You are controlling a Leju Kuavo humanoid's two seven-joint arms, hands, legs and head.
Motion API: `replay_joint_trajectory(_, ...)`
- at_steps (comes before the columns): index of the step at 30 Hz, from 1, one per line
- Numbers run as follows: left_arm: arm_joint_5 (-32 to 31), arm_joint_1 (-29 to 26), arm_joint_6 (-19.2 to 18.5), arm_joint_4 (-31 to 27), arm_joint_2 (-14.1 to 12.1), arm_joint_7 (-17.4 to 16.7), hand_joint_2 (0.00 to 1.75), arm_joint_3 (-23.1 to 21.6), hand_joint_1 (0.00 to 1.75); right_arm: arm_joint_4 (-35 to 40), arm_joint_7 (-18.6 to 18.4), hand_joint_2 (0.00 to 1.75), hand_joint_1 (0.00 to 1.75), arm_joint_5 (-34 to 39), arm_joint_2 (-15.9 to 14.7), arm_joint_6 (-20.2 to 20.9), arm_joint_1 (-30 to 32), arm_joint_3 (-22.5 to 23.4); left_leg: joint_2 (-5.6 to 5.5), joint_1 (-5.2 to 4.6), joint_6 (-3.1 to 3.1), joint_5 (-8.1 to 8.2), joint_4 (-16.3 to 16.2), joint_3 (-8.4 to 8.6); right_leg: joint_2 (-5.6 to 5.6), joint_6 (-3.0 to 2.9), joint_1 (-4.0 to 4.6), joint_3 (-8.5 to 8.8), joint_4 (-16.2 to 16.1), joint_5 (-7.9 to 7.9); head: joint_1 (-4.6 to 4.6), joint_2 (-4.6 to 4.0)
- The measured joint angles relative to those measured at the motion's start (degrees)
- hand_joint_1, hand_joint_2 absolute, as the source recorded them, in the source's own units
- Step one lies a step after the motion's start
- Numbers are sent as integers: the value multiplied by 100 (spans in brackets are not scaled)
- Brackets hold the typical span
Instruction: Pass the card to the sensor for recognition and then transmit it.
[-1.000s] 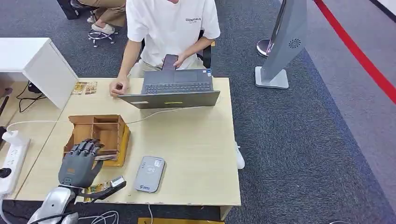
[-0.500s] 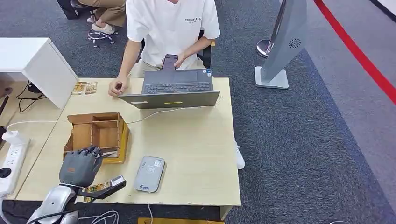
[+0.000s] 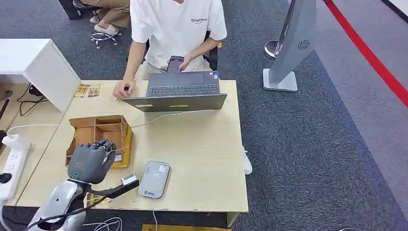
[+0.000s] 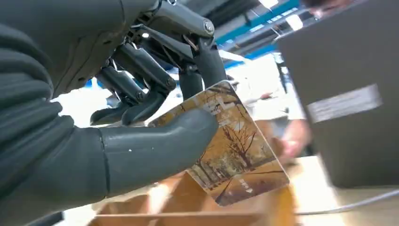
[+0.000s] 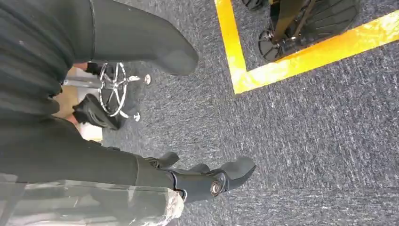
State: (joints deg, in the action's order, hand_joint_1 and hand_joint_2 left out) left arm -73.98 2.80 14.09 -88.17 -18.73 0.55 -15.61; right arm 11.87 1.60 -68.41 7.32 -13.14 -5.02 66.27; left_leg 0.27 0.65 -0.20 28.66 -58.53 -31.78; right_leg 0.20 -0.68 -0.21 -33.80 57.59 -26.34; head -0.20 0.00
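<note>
Card [image 4: 235, 155]: pinched in my left hand [image 3: 90, 161], thumb [image 4: 155, 146] pressed on its printed face, darker fingers [image 4: 207, 61] behind it. The print shows autumn trees in yellow and brown; there is small white lettering near one corner that I cannot read. From the head view the left hand sits over the near edge of the wooden organiser [image 3: 98, 139], above the bench [image 3: 202, 159]; the card itself is hard to make out there.

Right hand [image 5: 207, 181]: hangs beside the body over grey carpet, fingers loosely extended and apart, holding nothing.

Sensor [image 3: 154, 179]: one grey reader, flat on the bench just right of the left hand, not touching it. It carries a round symbol and a small label; text too small to read.

Further items: one laptop [image 3: 180, 94] at the far edge of the bench, one cable running from it. One person [image 3: 175, 29] seated behind it in a white shirt printed "ESSENTIALS", holding a phone [image 3: 175, 63]. Two small picture cards [image 3: 87, 90] lie near the far left corner.
</note>
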Motion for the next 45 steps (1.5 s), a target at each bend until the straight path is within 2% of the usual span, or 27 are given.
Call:
replay_joint_trajectory(3,420,232,-553,-402,-109,26,175,-282,175,-2,0,175,0,70,0,-9,11,63,1,2,2,-5,-2,-2,2,-1,2,-3,0,2,-11,0)
replay_joint_trajectory(6,1007,650,-1116,-789,-342,52,175,-614,175,0,-11,175,0,127,0,-11,8,136,-6,2,5,-12,-2,-1,-7,-2,1,0,1,3,-2,-2)
replay_joint_trajectory(9,1358,1012,-1391,-1022,-566,42,175,-865,175,0,-24,175,0,177,0,-7,14,190,-3,2,4,-13,-2,0,-3,-3,2,-1,2,4,-9,0)
replay_joint_trajectory(11,1414,1295,-1426,-1084,-638,-44,175,-962,175,0,-28,175,0,175,0,-7,13,230,-5,2,4,-15,-2,-1,-5,-3,2,-3,2,4,-9,0)
replay_joint_trajectory(15,1050,1922,-1266,-1069,-579,-404,175,-1060,175,0,-33,175,0,61,0,0,7,236,-6,0,4,-16,-2,0,-5,-2,1,0,2,7,-9,0)
replay_joint_trajectory(17,761,2220,-1019,-946,-478,-527,175,-1064,175,0,-22,175,0,-33,0,20,8,234,-7,0,4,-16,-3,-1,-7,-1,0,1,2,8,-7,0)
replay_joint_trajectory(22,285,2828,-322,-259,-214,-501,175,-994,175,-2,-7,175,0,-203,0,52,-6,170,-6,-1,6,-18,-3,1,-5,-2,-1,3,2,10,-2,0)
replay_joint_trajectory(31,100,3751,217,1634,235,-221,175,-492,175,-2,-50,175,0,-252,0,44,-25,79,-7,1,1,-22,-4,1,-3,-6,1,2,4,12,-9,0)
replay_joint_trajectory(35,273,3806,482,2124,380,-140,175,-245,175,-2,-118,175,0,-214,0,35,-26,81,1,0,1,-22,-4,1,4,-10,0,-1,5,14,-9,0)
replay_joint_trajectory(45,273,3755,545,2599,566,-94,175,-39,175,-2,-249,175,0,-190,0,28,-29,81,-1,0,1,-22,-4,-2,1,-9,0,0,4,14,-9,0)
